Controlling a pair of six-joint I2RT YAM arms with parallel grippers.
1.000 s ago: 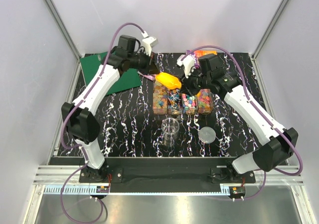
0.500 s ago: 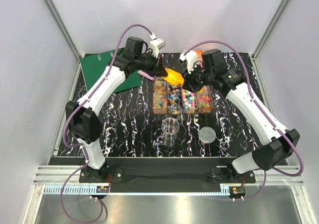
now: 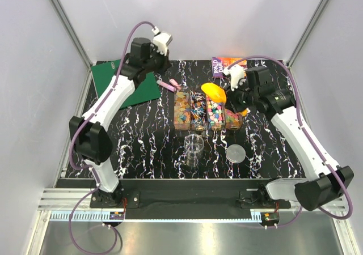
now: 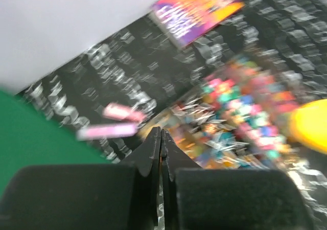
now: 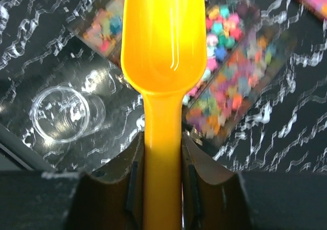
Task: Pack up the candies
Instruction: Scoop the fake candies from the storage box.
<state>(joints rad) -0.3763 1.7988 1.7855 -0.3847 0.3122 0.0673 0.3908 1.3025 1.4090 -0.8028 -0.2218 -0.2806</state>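
The candies (image 3: 207, 112) are small multicoloured sweets that fill a row of clear boxes mid-table, also seen in the right wrist view (image 5: 232, 82) and, blurred, in the left wrist view (image 4: 240, 112). My right gripper (image 3: 232, 98) (image 5: 162, 143) is shut on the handle of a yellow scoop (image 3: 214, 90) (image 5: 163, 41). The scoop's bowl is empty and hangs over the boxes. My left gripper (image 3: 163, 69) (image 4: 161, 133) is shut on nothing, raised at the back left above the pink highlighters (image 3: 169, 85).
A clear plastic cup (image 3: 194, 147) (image 5: 66, 115) stands in front of the boxes, with a round lid (image 3: 236, 153) to its right. A green mat (image 3: 127, 82) lies at the back left. A colourful book (image 3: 227, 62) (image 4: 196, 10) lies at the back.
My right gripper has carried the scoop to the right, from over the left boxes to the right ones. The left arm swung toward the scoop, then pulled back to the rear left.
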